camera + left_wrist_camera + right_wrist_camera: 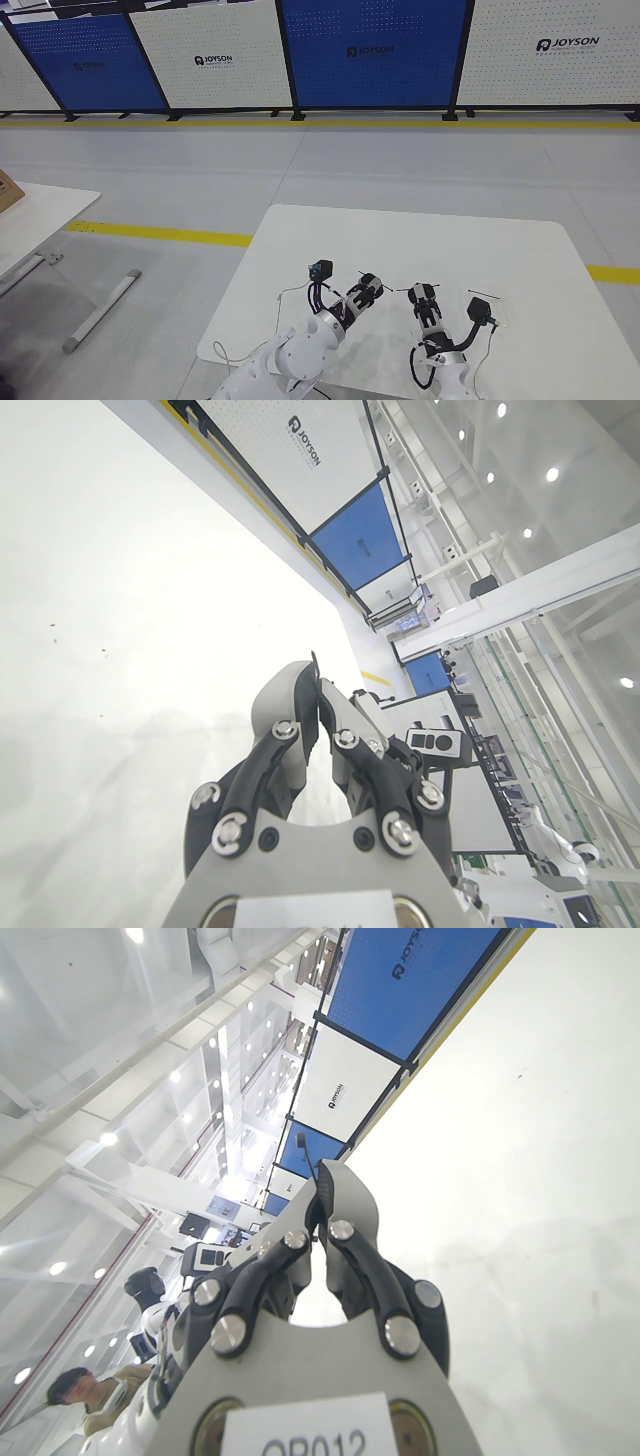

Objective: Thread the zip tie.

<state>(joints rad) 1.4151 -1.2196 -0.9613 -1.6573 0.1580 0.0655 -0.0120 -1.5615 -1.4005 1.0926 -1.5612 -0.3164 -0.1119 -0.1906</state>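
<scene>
A white rounded-corner table [500, 250] stands on a pale grey floor [200, 170] crossed by yellow lines [160, 234]. At 12 o'clock a row of blue and white perforated panels [370, 50] closes off the room, and at 9 o'clock stands a smaller white table [45, 210]. Both arms work near the main table's 6 o'clock edge, the left gripper [318, 687] at 9 o'clock of the right gripper [320, 1188]. The right jaws are pressed together on a thin black plastic zip tie [301, 1139], whose square head sticks out past the fingertips, its long axis nearly in line with the fingers. The left jaws are likewise closed, pinching a flat black tail end that just pokes out beyond the pads. From above, a fine dark line bridges the two grippers, running roughly 9 to 3 o'clock – whether it is one tie in both grips I cannot tell. A thin dark strip [483, 295] lies at 3 o'clock of the right gripper
</scene>
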